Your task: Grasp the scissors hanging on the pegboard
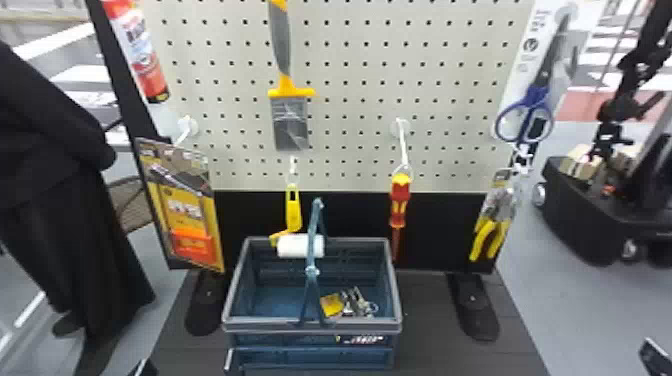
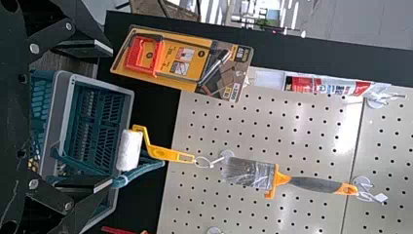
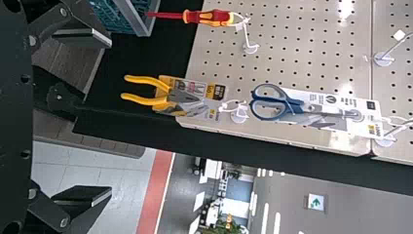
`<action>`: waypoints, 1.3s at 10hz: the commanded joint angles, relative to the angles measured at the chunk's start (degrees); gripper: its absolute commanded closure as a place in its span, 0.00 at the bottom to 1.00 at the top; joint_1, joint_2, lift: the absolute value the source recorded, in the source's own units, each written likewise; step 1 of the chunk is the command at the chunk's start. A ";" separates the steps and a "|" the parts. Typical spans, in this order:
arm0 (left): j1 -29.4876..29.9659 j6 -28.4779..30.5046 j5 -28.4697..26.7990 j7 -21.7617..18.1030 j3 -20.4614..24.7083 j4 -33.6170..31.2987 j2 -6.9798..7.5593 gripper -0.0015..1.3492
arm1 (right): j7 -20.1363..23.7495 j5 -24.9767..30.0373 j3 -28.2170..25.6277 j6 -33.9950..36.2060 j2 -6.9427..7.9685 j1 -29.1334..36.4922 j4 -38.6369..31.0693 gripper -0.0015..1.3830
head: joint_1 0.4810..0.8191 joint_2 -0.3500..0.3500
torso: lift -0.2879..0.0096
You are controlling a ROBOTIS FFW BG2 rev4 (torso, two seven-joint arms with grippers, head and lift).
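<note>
The scissors [image 1: 529, 111] have blue handles and dark blades and are fixed to a white card. They hang from a hook at the pegboard's [image 1: 350, 75] right edge, above yellow-handled pliers [image 1: 491, 227]. In the right wrist view the scissors [image 3: 272, 101] hang well ahead of my right gripper [image 3: 109, 117]. That gripper is open and holds nothing. My left gripper [image 2: 111, 117] is also open and holds nothing. It faces the blue basket [image 2: 92, 105] and the board's left part.
A blue basket [image 1: 395, 280] with a raised handle stands below the board. A paint roller [image 1: 299, 245], a brush [image 1: 289, 107], a red screwdriver [image 1: 400, 200] and a yellow boxed tool [image 1: 182, 210] also hang there. A person in black [image 1: 50, 175] stands at the left, a black cart [image 1: 600, 210] at the right.
</note>
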 commanded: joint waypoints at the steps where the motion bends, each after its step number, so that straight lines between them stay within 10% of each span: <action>1: -0.09 0.03 0.02 0.00 0.00 0.00 0.09 0.26 | -0.26 -0.03 0.00 0.82 0.05 -0.86 -0.81 0.14 | 0.20 0.50 | 0.63; 4: -0.09 0.11 0.28 0.00 0.00 0.00 0.18 0.26 | -0.17 -0.38 0.00 3.98 -0.70 -3.07 -2.92 0.14 | 0.20 0.50 | 0.63; 13: -2.06 0.47 2.13 0.00 -1.05 0.56 2.73 0.26 | 1.85 -1.18 0.79 12.24 -11.60 -18.09 1.72 0.15 | 0.20 0.50 | 0.63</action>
